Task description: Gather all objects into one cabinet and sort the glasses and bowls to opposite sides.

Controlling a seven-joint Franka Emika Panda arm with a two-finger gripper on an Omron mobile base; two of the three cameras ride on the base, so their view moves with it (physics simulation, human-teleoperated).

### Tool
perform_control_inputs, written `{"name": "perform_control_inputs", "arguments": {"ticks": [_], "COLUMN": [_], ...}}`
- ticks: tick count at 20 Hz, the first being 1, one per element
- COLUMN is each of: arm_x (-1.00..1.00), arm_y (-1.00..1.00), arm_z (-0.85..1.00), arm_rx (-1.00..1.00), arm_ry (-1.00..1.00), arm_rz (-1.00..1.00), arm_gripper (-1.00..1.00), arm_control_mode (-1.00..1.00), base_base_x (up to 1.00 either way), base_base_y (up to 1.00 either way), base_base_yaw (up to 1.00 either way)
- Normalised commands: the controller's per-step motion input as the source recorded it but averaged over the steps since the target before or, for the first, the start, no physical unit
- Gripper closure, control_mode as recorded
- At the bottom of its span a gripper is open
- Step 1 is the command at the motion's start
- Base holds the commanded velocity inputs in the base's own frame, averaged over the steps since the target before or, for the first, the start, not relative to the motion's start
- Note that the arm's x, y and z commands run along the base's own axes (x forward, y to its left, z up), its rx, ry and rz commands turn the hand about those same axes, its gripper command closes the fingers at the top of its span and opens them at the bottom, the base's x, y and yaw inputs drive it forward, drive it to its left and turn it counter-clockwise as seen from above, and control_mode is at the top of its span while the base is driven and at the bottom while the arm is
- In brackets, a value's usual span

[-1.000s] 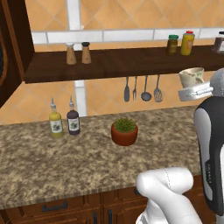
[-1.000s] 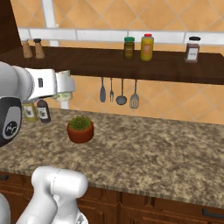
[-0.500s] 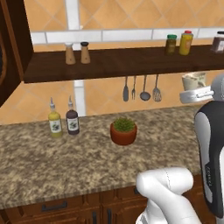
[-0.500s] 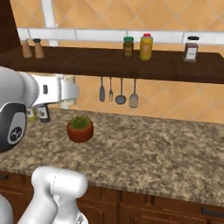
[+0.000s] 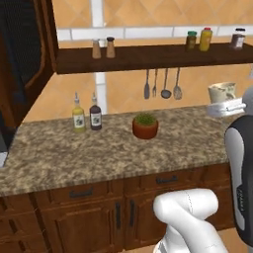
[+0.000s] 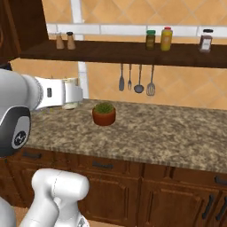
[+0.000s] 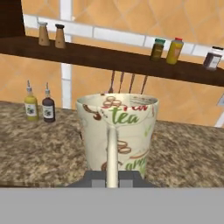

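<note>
My gripper [image 7: 112,178] is shut on the handle of a cream mug [image 7: 117,131] printed with "tea" lettering, which stands upright right in front of the hand camera. In the left base view the same mug [image 5: 222,92] sits on top of the gripper [image 5: 226,106] at the right edge, held above the counter. From the right base view the mug [image 6: 71,82] peeks out behind the gripper [image 6: 73,94] at the left. The dark reddish-brown cabinet [image 5: 30,59] rises at the far left, its corner [image 6: 17,22] at the upper left in the right base view.
A granite counter [image 5: 113,148] carries a terracotta plant pot [image 5: 145,126] and two sauce bottles [image 5: 86,113]. A wall shelf [image 5: 148,55] holds shakers [image 5: 103,48] and jars [image 5: 198,39]. Utensils [image 5: 162,84] hang under it.
The whole scene has shifted in both base views, so the camera has moved; more of the cabinet shows at the left. The mug stays in the shut gripper.
</note>
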Motion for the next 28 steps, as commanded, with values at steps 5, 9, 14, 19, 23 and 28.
{"name": "perform_control_inputs", "arguments": {"ticks": [5,9,14,19,23,28], "arm_x": [0.00,0.00,0.00,0.00,0.00,0.00], "arm_y": [0.00,0.00,0.00,0.00,0.00,0.00], "arm_z": [0.00,0.00,0.00,0.00,0.00,0.00], "arm_rx": [0.00,0.00,0.00,0.00,0.00,0.00], "arm_ry": [0.00,0.00,0.00,0.00,0.00,0.00], "arm_rz": [0.00,0.00,0.00,0.00,0.00,0.00], "arm_gripper": [1.00,1.00,1.00,1.00,1.00,1.00], "arm_control_mode": [1.00,1.00,1.00,1.00,1.00,1.00], "base_base_x": [-0.11,0.00,-0.30,-0.71,-0.62,-0.26], "base_base_y": [1.00,1.00,0.82,0.14,0.43,1.00], "base_base_yaw": [0.00,0.01,0.00,0.00,0.00,0.05]}}
